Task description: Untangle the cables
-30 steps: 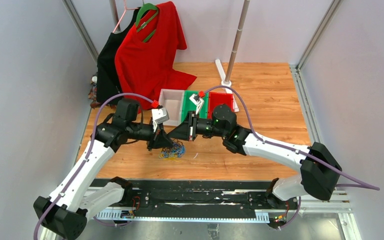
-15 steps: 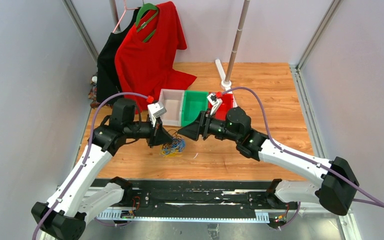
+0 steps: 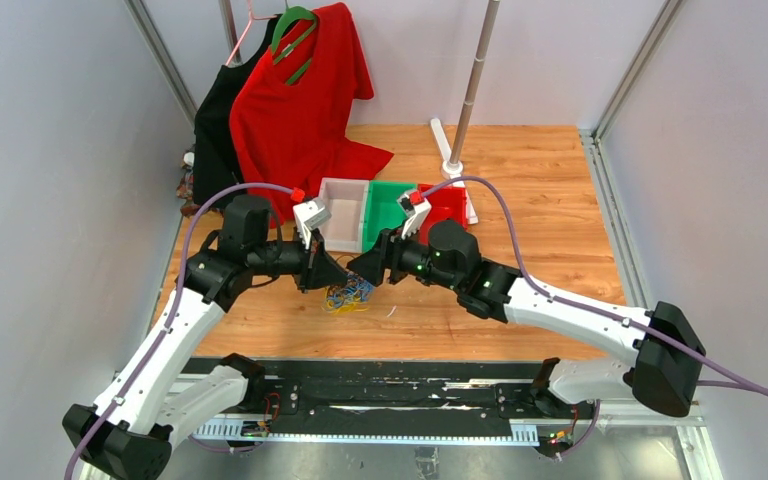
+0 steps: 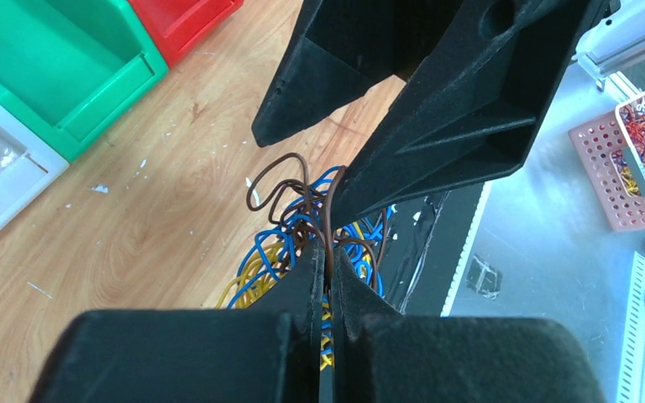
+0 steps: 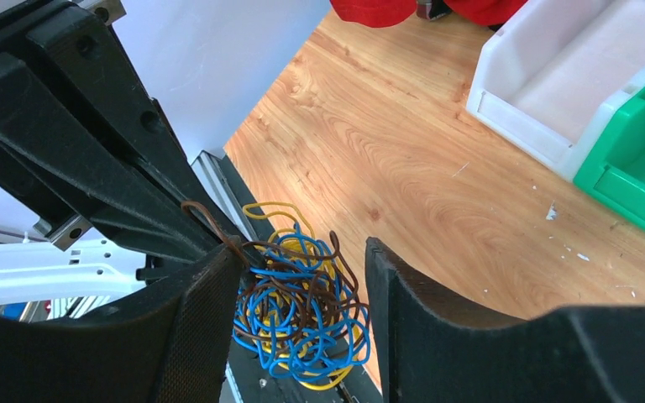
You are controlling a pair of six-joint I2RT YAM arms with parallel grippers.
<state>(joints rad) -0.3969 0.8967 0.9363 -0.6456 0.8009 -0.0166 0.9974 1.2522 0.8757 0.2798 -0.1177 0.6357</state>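
Observation:
The cables (image 3: pixel 348 294) form one tangle of blue, yellow and brown wire hanging well above the wooden table (image 3: pixel 520 200), between the two grippers. My left gripper (image 3: pixel 337 277) is shut on a brown cable (image 4: pixel 328 220) that rises out of the tangle (image 4: pixel 270 252); the strand is pinched between its tips (image 4: pixel 329 257). My right gripper (image 3: pixel 361 267) faces it from the right, open, its fingers (image 5: pixel 206 323) standing on either side of the tangle (image 5: pixel 302 311) without clamping it. The left gripper's black fingers (image 5: pixel 92 168) show at upper left in the right wrist view.
A white bin (image 3: pixel 344 212), a green bin (image 3: pixel 388 204) and a red bin (image 3: pixel 447 203) stand in a row just behind the grippers. A red shirt (image 3: pixel 295 100) and a black garment (image 3: pixel 215 130) hang at back left. A pole stand (image 3: pixel 472 90) rises behind the bins. A pink basket of wires (image 4: pixel 638 159) sits off the table.
The right gripper has opened; it drew back to the right, then returned with its fingers around the tangle. The left gripper has stayed shut and shifted only slightly.

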